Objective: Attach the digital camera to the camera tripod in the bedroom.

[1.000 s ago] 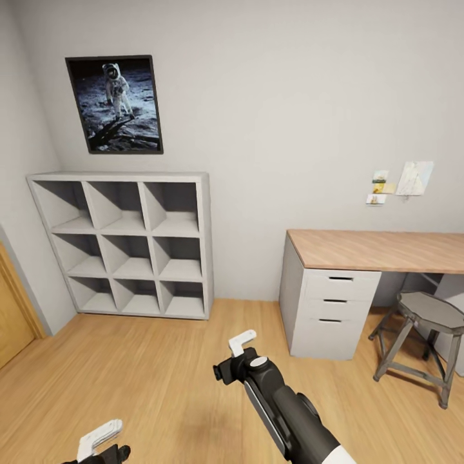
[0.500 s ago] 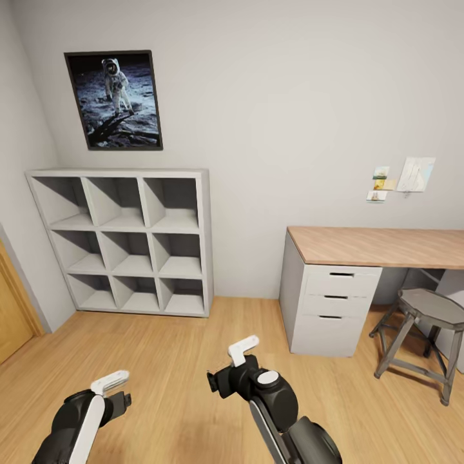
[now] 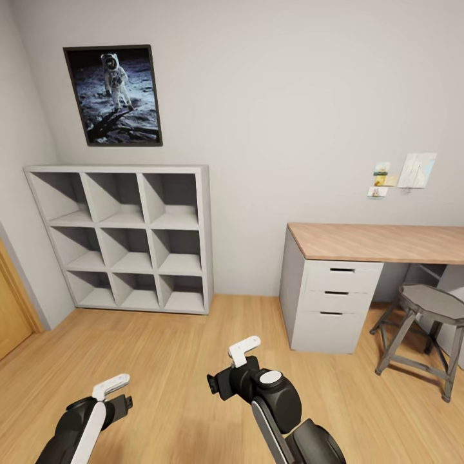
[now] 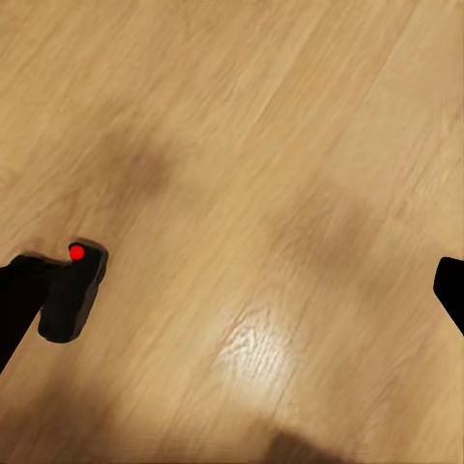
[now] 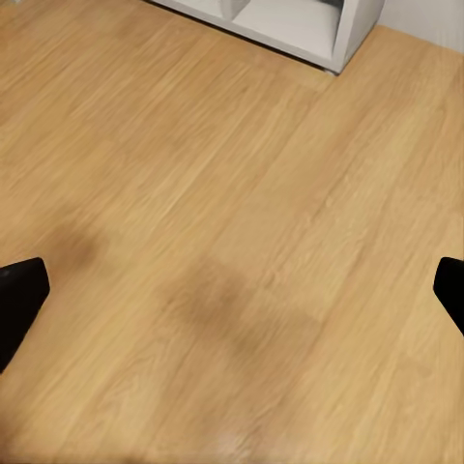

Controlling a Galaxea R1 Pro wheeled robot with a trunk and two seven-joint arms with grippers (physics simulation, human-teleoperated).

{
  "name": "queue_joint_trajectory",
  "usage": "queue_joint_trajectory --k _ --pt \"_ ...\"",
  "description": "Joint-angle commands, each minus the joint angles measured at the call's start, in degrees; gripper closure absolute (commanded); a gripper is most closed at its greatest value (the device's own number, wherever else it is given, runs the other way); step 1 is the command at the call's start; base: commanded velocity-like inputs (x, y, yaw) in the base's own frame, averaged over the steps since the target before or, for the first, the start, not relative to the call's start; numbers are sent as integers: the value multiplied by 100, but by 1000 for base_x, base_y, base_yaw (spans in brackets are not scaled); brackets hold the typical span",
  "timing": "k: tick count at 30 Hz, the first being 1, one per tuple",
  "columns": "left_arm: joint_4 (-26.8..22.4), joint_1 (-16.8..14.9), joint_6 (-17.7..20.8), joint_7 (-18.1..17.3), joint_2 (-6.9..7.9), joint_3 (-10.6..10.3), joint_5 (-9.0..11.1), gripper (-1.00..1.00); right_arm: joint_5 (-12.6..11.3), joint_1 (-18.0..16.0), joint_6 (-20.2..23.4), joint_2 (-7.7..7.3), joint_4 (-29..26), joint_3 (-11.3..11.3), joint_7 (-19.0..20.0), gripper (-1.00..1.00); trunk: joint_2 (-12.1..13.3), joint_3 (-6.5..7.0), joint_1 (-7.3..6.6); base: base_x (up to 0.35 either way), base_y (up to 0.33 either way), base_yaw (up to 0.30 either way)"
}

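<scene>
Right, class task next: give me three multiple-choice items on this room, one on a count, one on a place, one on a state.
1. How many compartments has the shelf?
A six
B nine
C twelve

2. Where does the stool stand?
A by the shelf
B under the poster
C at the desk

3. How is the right pincer?
A open
B shut
C shut on a cup

Answers:
1 B, the shelf has three rows of three.
2 C, the stool stands right by the desk, next to its drawers.
3 A, its jaws stand wide apart over the floor.
</scene>
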Motion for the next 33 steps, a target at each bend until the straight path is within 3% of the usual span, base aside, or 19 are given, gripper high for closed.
queue_joint_trajectory --k 1,7,11,23,33 --pt "18 -4 -13 27 11 -7 61 -100 -20 -5 27 1 -8 3 -22 -100 -45 -25 22 0 0 -2" --pt "110 -5 -142 -30 52 -279 60 -100 -47 -6 60 1 -18 -10 -23 -100 -285 -132 154 0 0 0" --pt "124 -5 -151 -46 52 -354 67 -100 -51 -6 77 1 -19 -5 -21 -100 -446 -204 242 0 0 0" --pt "335 30 -189 -55 60 -444 93 -100 -35 -7 99 -1 -20 4 -20 -100 -446 -204 242 -7 1 -26" --pt "488 30 -194 -177 62 -436 116 -100 -45 -22 97 -2 -20 -26 -20 -100 -446 -210 242 -229 99 -152"
